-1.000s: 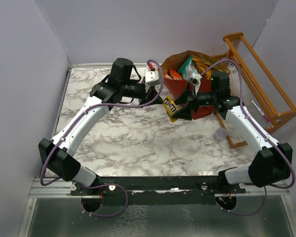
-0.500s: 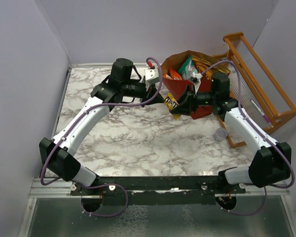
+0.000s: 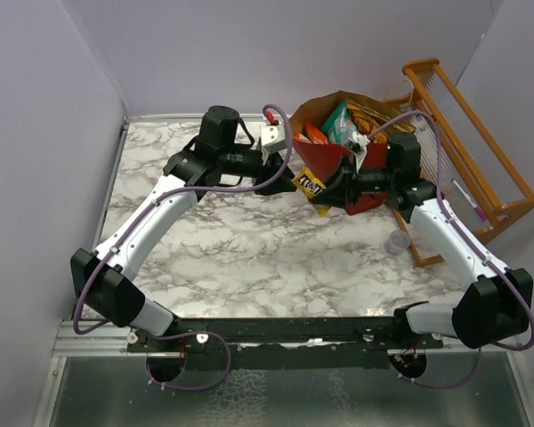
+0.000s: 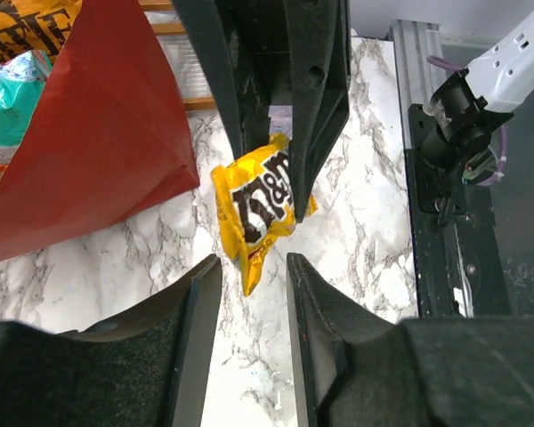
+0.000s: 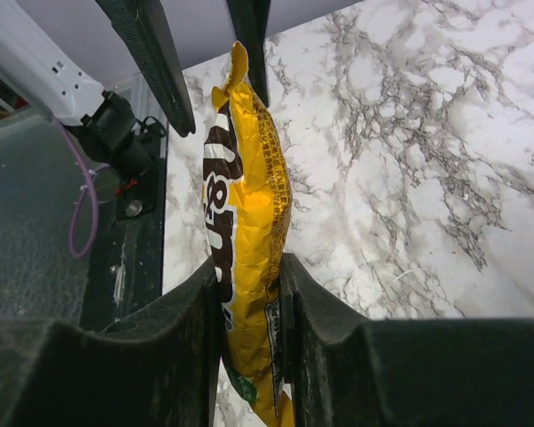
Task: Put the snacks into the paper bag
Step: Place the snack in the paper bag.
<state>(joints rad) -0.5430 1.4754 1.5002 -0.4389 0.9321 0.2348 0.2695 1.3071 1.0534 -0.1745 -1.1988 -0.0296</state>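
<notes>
left arm [image 3: 160, 213] is stretched across the tabletop [image 3: 231, 249] toward the far middle. left end effector [image 4: 249, 271] is spread, with nothing gripped. only marble and the low tip of the packet are seen in the gap. it is pointed at the packet and is near it; contact cannot be told.

yellow m&m's packet [image 4: 260, 209] is held up off the tabletop, just beside the red outer wall of the bag, at the bag's left front. it is outside the bag. its logo face is turned to the left wrist view, and it is seen edge-on in the right wrist view.

right end effector [image 5: 247, 267] is pinched onto the packet, one finger pressed on each flat face. right arm [image 3: 454, 240] is bent in from the right, with the wrist in front of the bag.

bag [image 3: 323, 158] is stood open at the far right of the tabletop, with the brown inside shown. other snacks [image 3: 340, 120] are seen in its mouth, teal and orange packs piled up near the rim.

small clear cup [image 3: 397, 241] is set on the tabletop right of the bag, near the rack. orange rack [image 3: 467, 147] is placed at the far right edge, beside the bag.
</notes>
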